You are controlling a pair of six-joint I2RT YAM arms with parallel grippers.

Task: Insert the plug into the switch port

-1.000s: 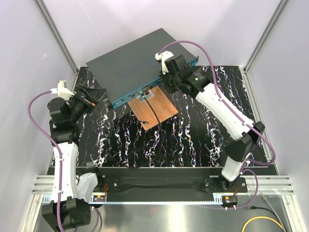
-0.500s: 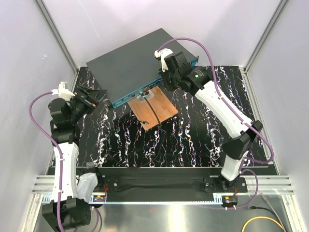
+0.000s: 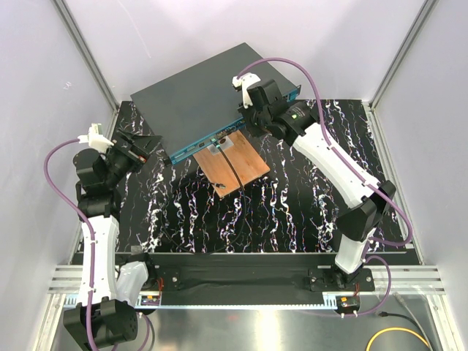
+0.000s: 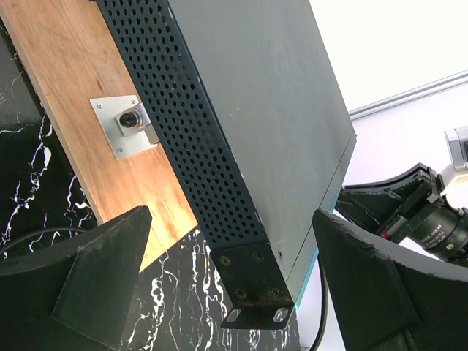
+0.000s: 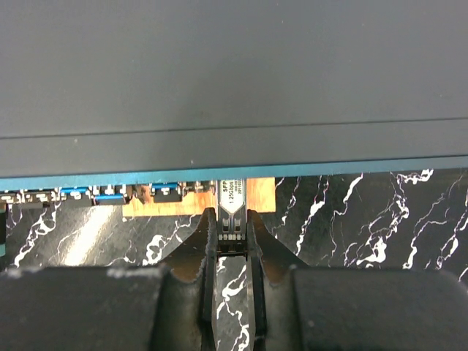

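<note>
- Plug (image 5: pixel 231 207) pinched in the narrow-set right tool (image 5: pixel 231 223), labelled nose right at the teal front face of the switch (image 5: pixel 234 66), seemingly lined up with a port beneath the lid's edge; in or not yet in, cannot tell.
- Best pushed straight and level along the port's axis, no twist, grip firm; any sideways skew likely jams against the port frame.
- Left tool (image 3: pixel 142 148) spread wide just beside the switch's perforated end, gripping nothing; handy for bracing the box against sliding.
- Brown board (image 3: pixel 235 167) partly beneath the raised switch, flat on the black white-veined tabletop (image 3: pixel 292 212).
- Pale walls (image 3: pixel 351 44) and metal corner posts (image 3: pixel 86 58) all round.
</note>
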